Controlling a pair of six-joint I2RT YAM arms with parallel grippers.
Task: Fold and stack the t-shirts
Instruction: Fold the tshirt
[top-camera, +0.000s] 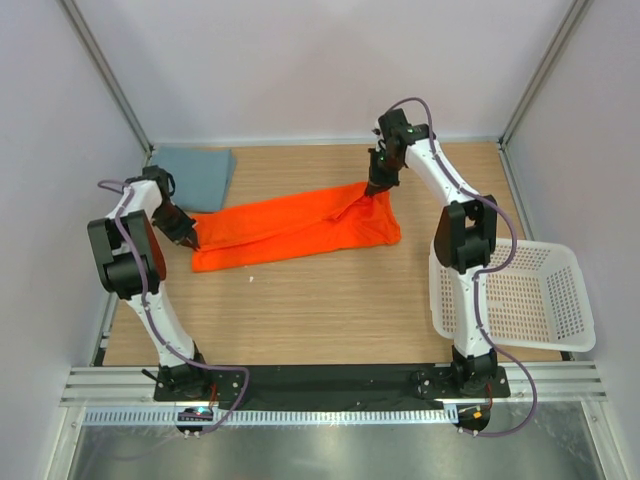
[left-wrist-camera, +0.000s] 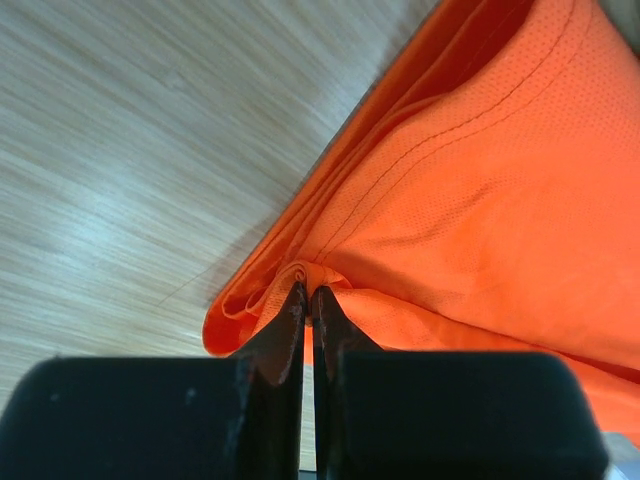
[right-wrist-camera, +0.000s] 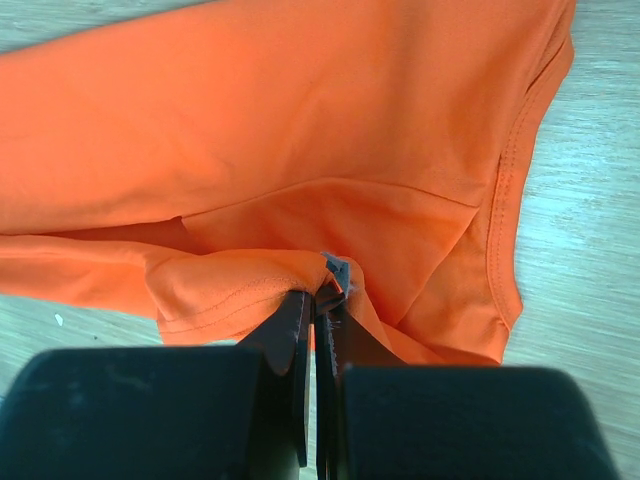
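Note:
The orange t-shirt (top-camera: 295, 230) lies folded lengthwise in a long strip across the middle of the table. My left gripper (top-camera: 189, 241) is shut on its left end, pinching a bunched edge of orange fabric (left-wrist-camera: 300, 275). My right gripper (top-camera: 376, 185) is shut on the shirt's far right corner, with a fold and a small grey tag (right-wrist-camera: 336, 272) caught between the tips; the collar (right-wrist-camera: 510, 200) shows on the right. The grey-blue t-shirt (top-camera: 198, 176) lies folded flat at the far left corner, touched by neither gripper.
A white perforated basket (top-camera: 535, 300) stands at the right edge, beside the right arm. Bare wooden tabletop (top-camera: 320, 310) stretches in front of the orange shirt. Frame posts and white walls close in the back and sides.

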